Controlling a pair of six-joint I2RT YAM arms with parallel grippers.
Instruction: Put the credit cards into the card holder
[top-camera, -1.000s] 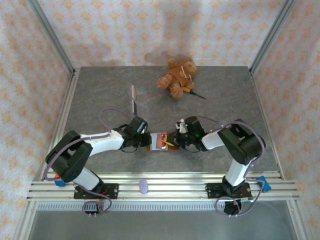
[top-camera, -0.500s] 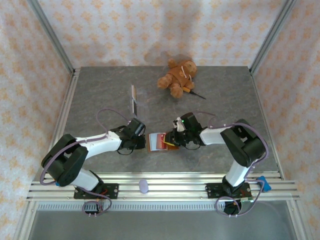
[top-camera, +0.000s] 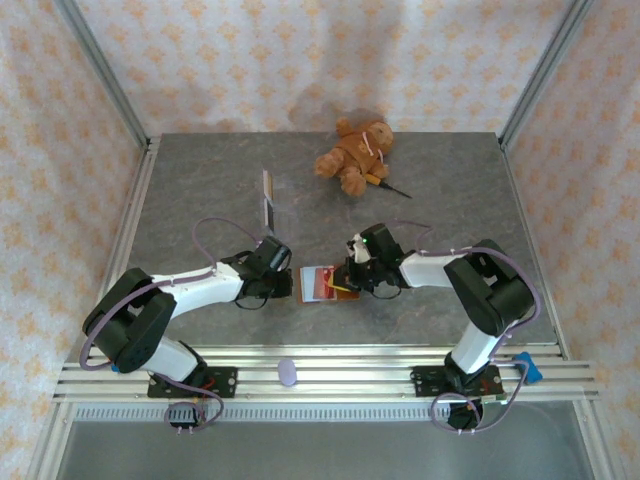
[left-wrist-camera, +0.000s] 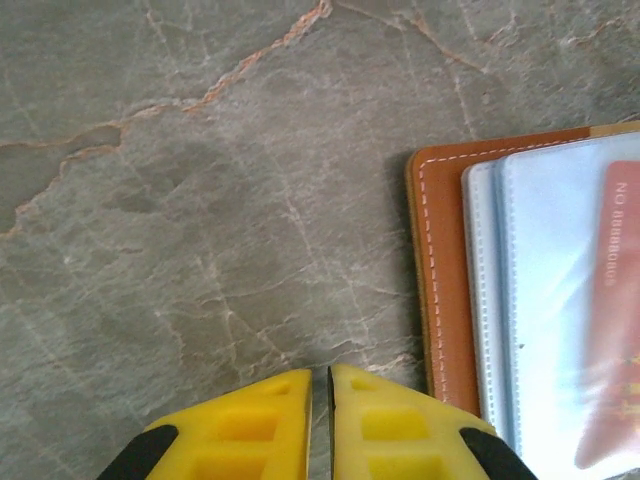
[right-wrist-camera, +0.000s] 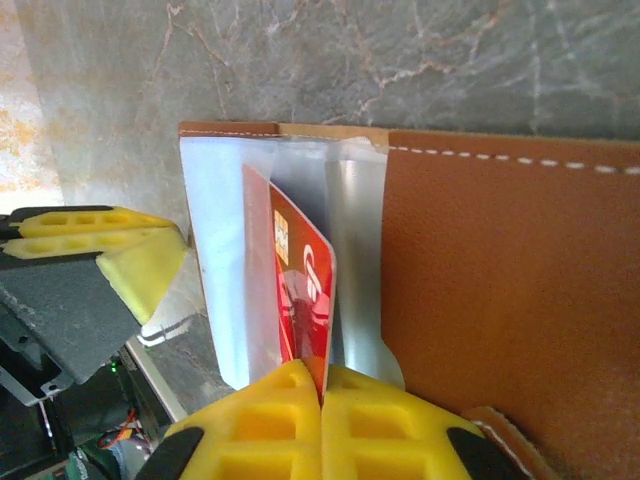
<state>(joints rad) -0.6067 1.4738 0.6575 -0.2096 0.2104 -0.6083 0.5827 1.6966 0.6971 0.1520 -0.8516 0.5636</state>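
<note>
Card holder (right-wrist-camera: 500, 290) on grey marbled table (top-camera: 200, 190): my right gripper (right-wrist-camera: 322, 395) pinches a red "NO 8888" credit card (right-wrist-camera: 300, 290) in it; left gripper (left-wrist-camera: 320, 385) slightly open, empty beside.

Left hand (left-wrist-camera: 320, 378) drawn back from card holder (left-wrist-camera: 441, 300), right hand (right-wrist-camera: 322, 388) with red card (right-wrist-camera: 300, 290) shifted farther out

Card holder (left-wrist-camera: 445, 300) cut off right; red card (left-wrist-camera: 620, 320) print blurred, maybe unreadable

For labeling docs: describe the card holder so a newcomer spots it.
On the grey marble table, look between the left gripper and right gripper. The card holder lies open: flat tan stitched leather with clear sleeves, unlike the furry teddy bear behind.
</note>
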